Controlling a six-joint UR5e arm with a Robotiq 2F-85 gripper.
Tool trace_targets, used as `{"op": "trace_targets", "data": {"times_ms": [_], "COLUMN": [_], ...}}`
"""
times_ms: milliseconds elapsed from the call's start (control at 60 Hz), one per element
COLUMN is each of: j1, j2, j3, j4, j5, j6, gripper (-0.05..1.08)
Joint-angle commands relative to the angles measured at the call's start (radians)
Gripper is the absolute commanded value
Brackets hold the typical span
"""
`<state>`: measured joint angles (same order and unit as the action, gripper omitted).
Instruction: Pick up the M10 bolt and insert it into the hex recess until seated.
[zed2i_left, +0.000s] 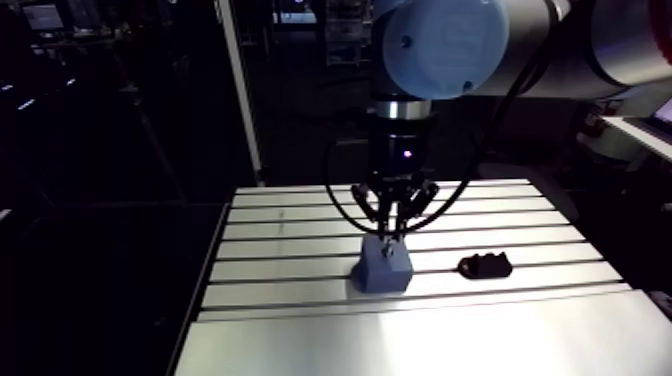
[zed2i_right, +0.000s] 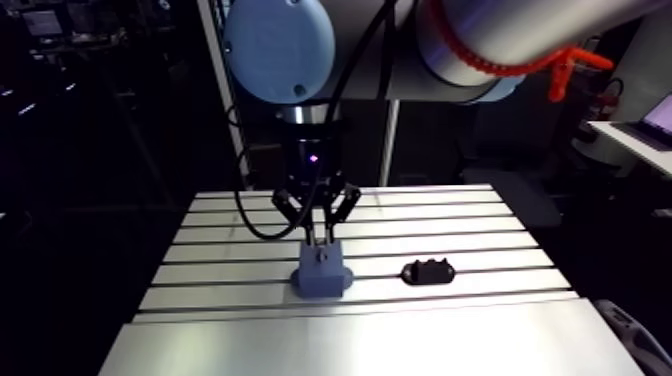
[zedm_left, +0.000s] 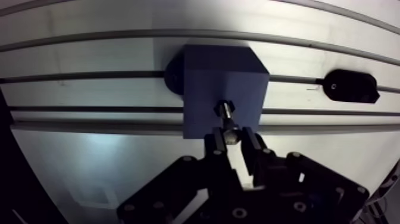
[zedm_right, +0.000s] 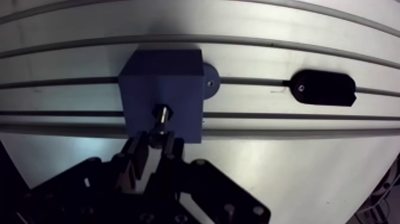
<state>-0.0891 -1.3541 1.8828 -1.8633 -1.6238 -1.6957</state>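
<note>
**Q:** What was the layout on the tabletop (zed2i_left: 300, 340)?
**A:** The hand (zedm_left: 233, 138) hung directly over the blue block (zedm_left: 202, 77), which stood about mid-tabletop, across the slots. A black part (zedm_left: 351, 86) lay apart from the block, nearer the tabletop's right edge in the arm view.
**Q:** Hand condition and bolt position?
**A:** The hand was clenched on the M10 bolt (zedm_left: 228, 122), held upright. Its lower end met the hex recess (zedm_left: 218, 107) in the block's top face. Seating could not be confirmed.

Bolt (zedm_left: 228, 122) seating in block (zedm_left: 220, 77) indiscernible
</note>
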Motion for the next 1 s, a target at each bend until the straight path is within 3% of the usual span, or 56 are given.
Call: {"op": "trace_targets", "data": {"times_ms": [17, 1000], "j1": [0.0, 0.0], "j2": [0.002, 0.016], "j3": [0.0, 0.008], "j4": [-0.001, -0.015], "j5": [0.0, 0.0], "j6": [0.001, 0.0], "gripper": [1.08, 1.07]}}
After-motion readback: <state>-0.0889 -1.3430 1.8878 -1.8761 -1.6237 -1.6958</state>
